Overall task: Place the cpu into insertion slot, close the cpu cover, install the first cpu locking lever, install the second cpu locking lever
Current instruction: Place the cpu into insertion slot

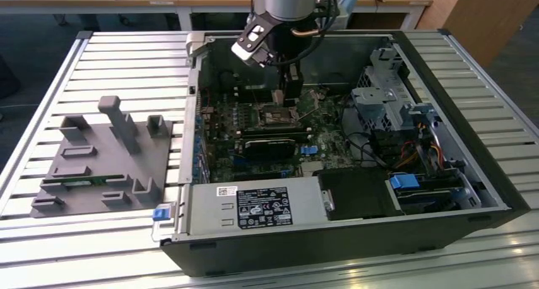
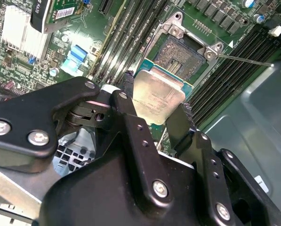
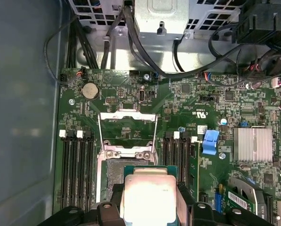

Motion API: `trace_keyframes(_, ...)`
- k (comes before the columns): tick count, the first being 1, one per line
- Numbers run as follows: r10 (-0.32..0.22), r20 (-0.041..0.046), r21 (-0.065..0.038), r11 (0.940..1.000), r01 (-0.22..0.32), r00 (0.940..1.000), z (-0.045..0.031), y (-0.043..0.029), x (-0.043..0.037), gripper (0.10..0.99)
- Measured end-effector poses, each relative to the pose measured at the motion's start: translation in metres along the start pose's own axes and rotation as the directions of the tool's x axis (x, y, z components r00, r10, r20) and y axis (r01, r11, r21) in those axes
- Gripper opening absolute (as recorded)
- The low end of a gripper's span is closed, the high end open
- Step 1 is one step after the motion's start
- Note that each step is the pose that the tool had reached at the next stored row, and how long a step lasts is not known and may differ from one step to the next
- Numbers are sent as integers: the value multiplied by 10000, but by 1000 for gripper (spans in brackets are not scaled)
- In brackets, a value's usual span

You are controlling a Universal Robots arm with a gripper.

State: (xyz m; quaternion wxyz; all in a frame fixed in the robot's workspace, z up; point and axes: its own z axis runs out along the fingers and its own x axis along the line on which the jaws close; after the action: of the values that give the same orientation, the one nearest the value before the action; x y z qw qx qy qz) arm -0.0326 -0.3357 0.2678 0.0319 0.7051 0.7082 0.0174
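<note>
We're barely started here: the claw (image 1: 291, 93) is clamped on the chip (image 2: 161, 92), holding it over one edge of the bare socket (image 3: 113, 172), not seated yet by our guess, cover (image 3: 127, 114) flipped up, lever (image 2: 246, 60) unlatched.
</note>
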Motion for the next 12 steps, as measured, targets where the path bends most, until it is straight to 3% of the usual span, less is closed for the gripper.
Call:
trace_keyframes(8,1,5,1,10000,-1,10000,37,-3,1,525)
trace_keyframes(12,0,36,-71,10000,0,10000,49,-4,1,525)
